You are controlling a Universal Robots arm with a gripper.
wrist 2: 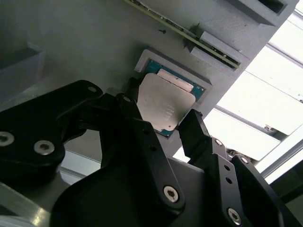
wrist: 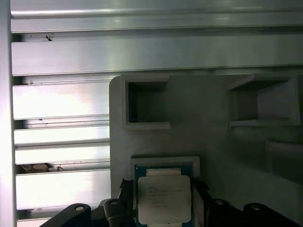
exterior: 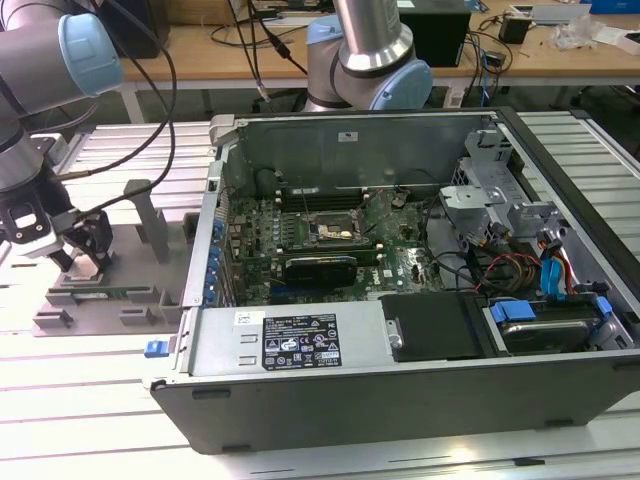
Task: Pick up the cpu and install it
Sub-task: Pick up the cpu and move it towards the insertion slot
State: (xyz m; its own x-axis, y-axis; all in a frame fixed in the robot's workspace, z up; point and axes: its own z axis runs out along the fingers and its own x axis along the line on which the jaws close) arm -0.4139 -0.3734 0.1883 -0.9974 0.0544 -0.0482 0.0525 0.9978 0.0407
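- Gripper (wrist 2: 162, 111) clasped the cpu (wrist 2: 164, 100) by opposite edges, in the grey tray (exterior: 140, 300) at nine o'clock of the computer case (exterior: 420, 395).
- Pick-up step, seemingly; clearing the pocket called for a level lift.

Exterior wide, both wrist views near cpu (wrist: 164, 198)

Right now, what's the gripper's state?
Gripper: closed on the cpu, one finger against each side, at its recess in the grey tray.
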